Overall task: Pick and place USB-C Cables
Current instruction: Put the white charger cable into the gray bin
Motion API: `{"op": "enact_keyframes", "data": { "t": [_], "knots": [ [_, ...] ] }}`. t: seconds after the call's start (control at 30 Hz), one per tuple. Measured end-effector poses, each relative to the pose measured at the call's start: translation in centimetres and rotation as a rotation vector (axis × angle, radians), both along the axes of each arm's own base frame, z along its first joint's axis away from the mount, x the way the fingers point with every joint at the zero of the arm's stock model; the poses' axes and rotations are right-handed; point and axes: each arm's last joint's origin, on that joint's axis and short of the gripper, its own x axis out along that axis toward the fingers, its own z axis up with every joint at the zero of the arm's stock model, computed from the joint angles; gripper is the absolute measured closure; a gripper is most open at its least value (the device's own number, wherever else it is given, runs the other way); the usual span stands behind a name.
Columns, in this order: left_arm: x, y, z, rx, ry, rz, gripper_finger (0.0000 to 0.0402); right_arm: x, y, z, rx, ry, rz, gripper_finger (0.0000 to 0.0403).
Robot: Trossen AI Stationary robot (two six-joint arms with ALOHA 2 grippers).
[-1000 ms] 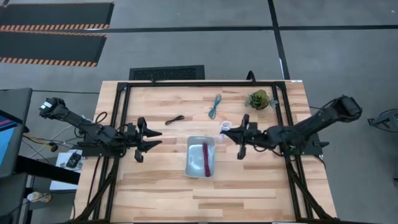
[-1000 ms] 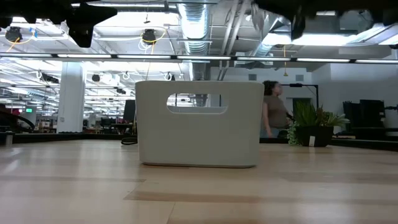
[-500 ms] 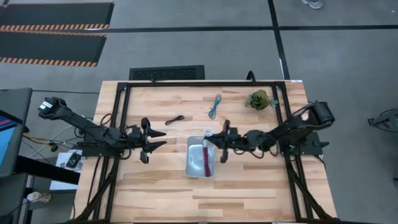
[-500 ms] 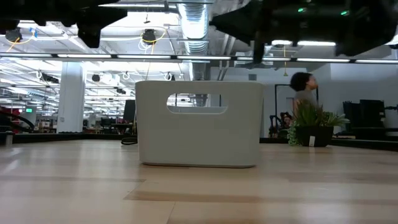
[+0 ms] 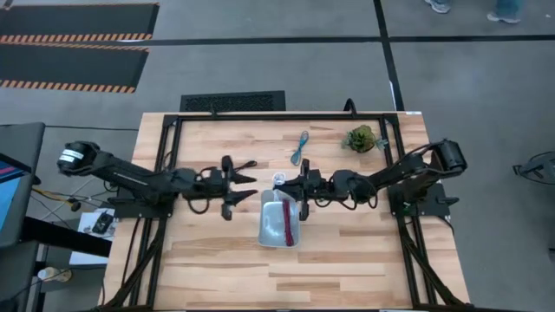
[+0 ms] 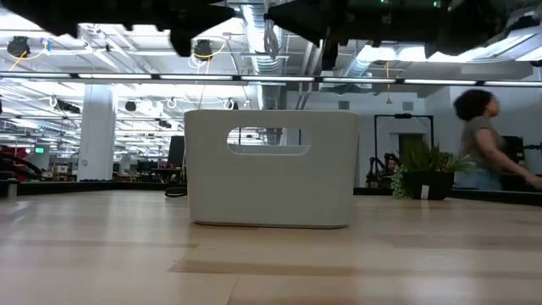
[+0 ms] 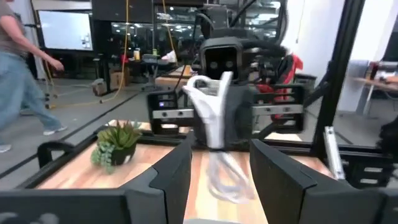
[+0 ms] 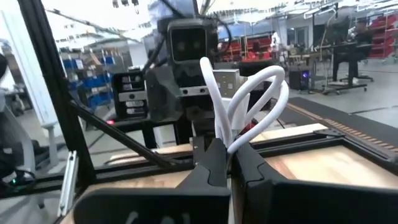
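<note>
Now white cable (image 5: pixel 279 178) over tray (image 5: pixel 269 232)

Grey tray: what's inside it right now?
In the grey tray lies the dark red cable. The right gripper, holding the white cable, covers the tray's far edge.

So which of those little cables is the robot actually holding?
The white cable, pinched in the right gripper above the tray; the others lie loose.

Person (image 6: pixel 487 140) blurred, cut off.
</note>
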Motion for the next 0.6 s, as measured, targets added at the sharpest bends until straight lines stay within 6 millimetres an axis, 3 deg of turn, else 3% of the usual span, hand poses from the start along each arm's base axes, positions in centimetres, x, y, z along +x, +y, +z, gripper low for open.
{"op": "enact_keyframes", "data": {
  "t": [0.33, 0.47, 0.6],
  "knots": [
    [4.0, 2.2, 2.7, 0.055, 0.022, -0.093, 0.0252, -1.5, -0.1, 2.9, -0.066, -0.021, -0.001, 0.0399],
    [5.1, 2.6, 3.2, 0.025, 0.031, -0.193, 0.0252, -1.7, -0.1, 3.0, -0.074, -0.003, 0.0, 0.0399],
    [5.8, 2.8, 2.5, 0.011, 0.062, -0.194, 0.0252, -1.6, 0.1, 2.8, -0.072, 0.006, 0.01, 0.0401]
  ]
}}
